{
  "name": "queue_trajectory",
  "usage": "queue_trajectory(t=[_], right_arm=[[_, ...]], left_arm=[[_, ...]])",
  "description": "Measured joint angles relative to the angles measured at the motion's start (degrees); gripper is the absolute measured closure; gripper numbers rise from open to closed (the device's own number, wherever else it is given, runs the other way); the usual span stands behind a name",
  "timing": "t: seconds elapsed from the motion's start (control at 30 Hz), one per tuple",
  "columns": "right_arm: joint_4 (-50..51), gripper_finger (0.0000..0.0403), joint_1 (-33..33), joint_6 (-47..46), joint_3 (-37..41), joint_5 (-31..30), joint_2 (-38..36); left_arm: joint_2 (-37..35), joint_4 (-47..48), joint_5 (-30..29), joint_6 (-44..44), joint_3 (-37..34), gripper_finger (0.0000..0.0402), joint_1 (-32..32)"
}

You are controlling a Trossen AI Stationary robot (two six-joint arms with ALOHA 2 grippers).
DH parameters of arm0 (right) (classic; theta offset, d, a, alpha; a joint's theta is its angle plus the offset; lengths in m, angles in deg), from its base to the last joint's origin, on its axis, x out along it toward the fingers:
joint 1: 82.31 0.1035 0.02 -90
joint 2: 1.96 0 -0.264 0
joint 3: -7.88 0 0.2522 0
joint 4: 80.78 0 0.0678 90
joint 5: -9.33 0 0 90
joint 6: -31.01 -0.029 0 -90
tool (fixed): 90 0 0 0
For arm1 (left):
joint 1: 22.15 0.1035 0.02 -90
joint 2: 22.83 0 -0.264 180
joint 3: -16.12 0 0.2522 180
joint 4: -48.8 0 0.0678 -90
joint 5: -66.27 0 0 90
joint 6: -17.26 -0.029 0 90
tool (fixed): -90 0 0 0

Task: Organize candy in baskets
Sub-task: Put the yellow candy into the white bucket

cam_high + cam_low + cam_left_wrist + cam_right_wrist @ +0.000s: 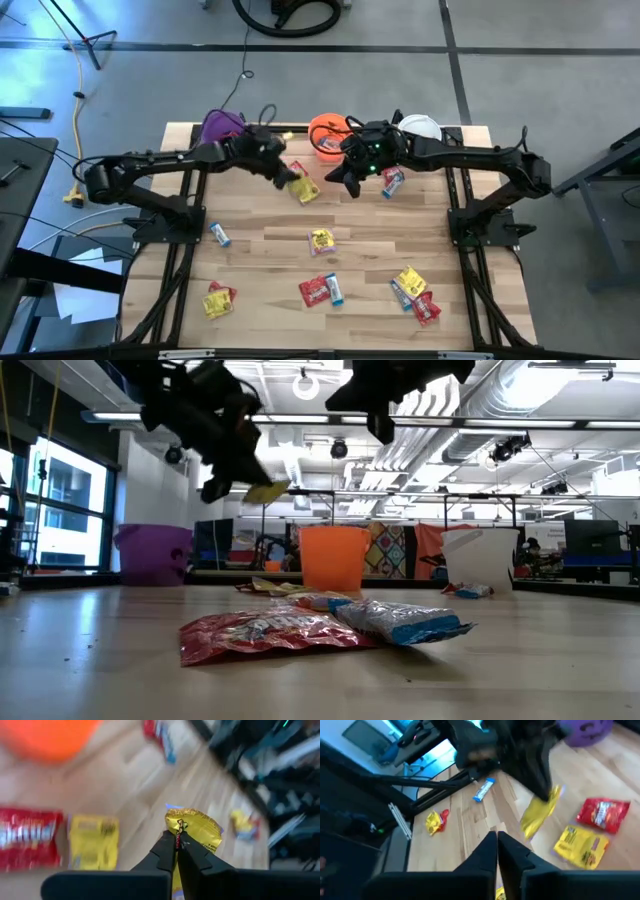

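My left gripper (283,172) hovers above the table between the purple bucket (222,125) and the orange bucket (328,133), shut on a yellow packet (196,827). In the low view that packet (268,490) is well clear of the wood. Under it, a red packet (25,837) and another yellow packet (93,842) lie flat. My right gripper (346,178) hangs shut in front of the orange bucket, near the left one; nothing shows between its fingertips (496,840). The white bucket (420,127) stands at the far edge. My left gripper pinches the yellow packet by its crimped edge (178,826) between its two fingers. The fingers come from above, slanting down. The packet is lifted clear of the table and hangs tilted below the fingers (540,812).
Loose candy is scattered over the table: a blue bar (220,235), a yellow packet (322,240), a red packet with a blue bar (318,290), a pair near the left front (218,300), a cluster at right front (415,293), one near the white bucket (393,182).
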Motion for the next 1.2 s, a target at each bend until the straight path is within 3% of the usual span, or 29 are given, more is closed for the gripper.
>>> queue_trajectory(t=[0.1, 0.33, 0.47, 0.8, 0.93, 1.2], right_arm=[[0.67, 0.0362, -0.06, -3.84, 0.0, -0.08, 0.0], [1.74, 0.0239, -0.06, -9.6, 0.0, -4.31, 0.63], [1.94, 0.0207, -0.96, -11.18, 0.0, -6.42, 0.63], [-1.64, 0.0204, -1.62, -12.49, 0.0, -4.59, 0.63], [-1.7, 0.021, -1.62, -12.47, 0.0, -6.46, 0.66], [-1.73, 0.0296, -1.62, -12.12, 0.0, -8.1, 0.66]], left_arm=[[-0.92, -4.54, -0.02, 2.08, 0.0, 0.0401, 1.18], [-1.01, -12.23, -0.04, 4.31, 0.0, 0.0401, 1.49], [-1.01, -14.38, -0.02, 5.34, 0.0, 0.0401, 0.91], [-0.61, -21.7, -0.78, 10.11, 0.0, 0.0401, -0.81], [0.58, -25.39, -0.94, 12.16, 0.01, 0.0401, -1.66], [1.68, -29.21, -2.64, 13.87, 0.02, 0.0401, -2.53]])
